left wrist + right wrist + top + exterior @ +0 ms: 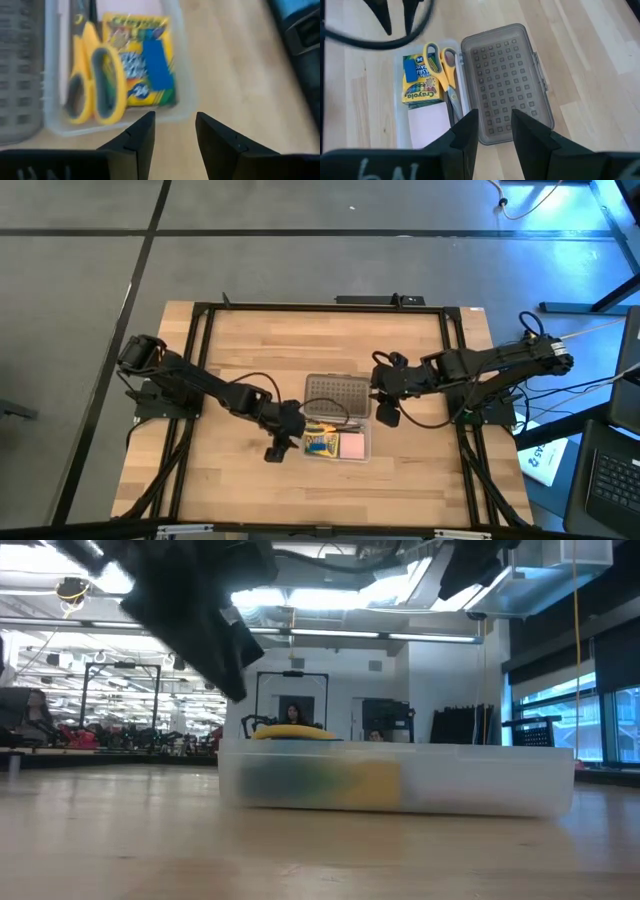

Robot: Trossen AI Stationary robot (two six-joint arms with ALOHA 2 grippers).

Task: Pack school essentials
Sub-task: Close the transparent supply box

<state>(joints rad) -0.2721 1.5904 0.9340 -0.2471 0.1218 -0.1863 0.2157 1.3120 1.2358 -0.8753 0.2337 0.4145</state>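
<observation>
Left gripper [174,131] — slightly parted, empty

Two dark, near-black jointed arms: left arm [200,388] at centre-left of the overhead frame, right arm [480,365] at centre-right. Built of slim tubular links with bulkier rounded joint housings. Thin black cables looped loosely beside each forearm. Left gripper [175,131] seen in the lower half of its wrist frame as two flat, matte black fingers [140,137] with angled tips and faint seam lines. Right gripper [495,132] likewise black, two wedge-shaped fingers [465,135]; pale handwritten marking at the lower left of its housing.
</observation>
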